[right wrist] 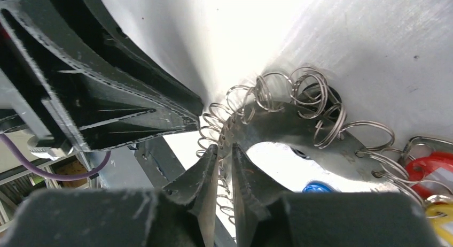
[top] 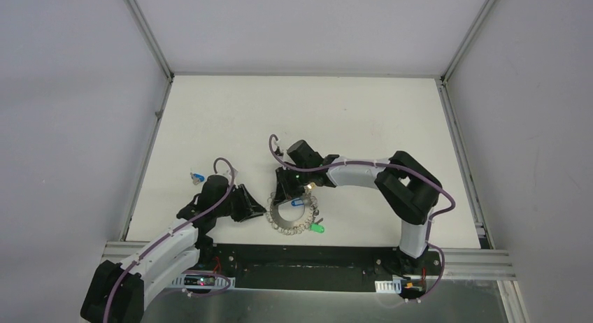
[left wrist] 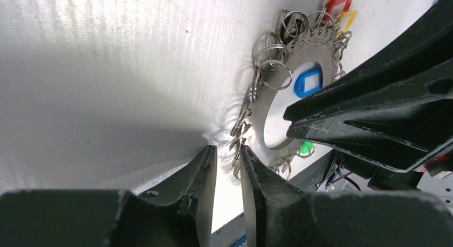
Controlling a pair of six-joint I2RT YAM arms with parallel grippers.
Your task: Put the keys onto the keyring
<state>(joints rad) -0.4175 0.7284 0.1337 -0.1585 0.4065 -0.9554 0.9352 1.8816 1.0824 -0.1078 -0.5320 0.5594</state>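
The keyring (top: 292, 228), a flat silvery ring edged with wire loops, lies near the table's front edge. A blue key (top: 297, 203) lies in its hole and a green key (top: 319, 228) at its right rim. In the left wrist view, red (left wrist: 339, 2) and yellow (left wrist: 347, 20) keys hang at the far rim. My right gripper (right wrist: 224, 148) is slightly open at the keyring's rim. My left gripper (left wrist: 228, 148) stands slightly open at the same side of the rim, with wire loops (left wrist: 237, 151) between its tips.
A loose blue and white key (top: 196, 177) lies on the white table (top: 280, 113) to the left of my left arm. The black and metal front rail (top: 315, 256) runs just below the keyring. Grey walls close the table in on three sides.
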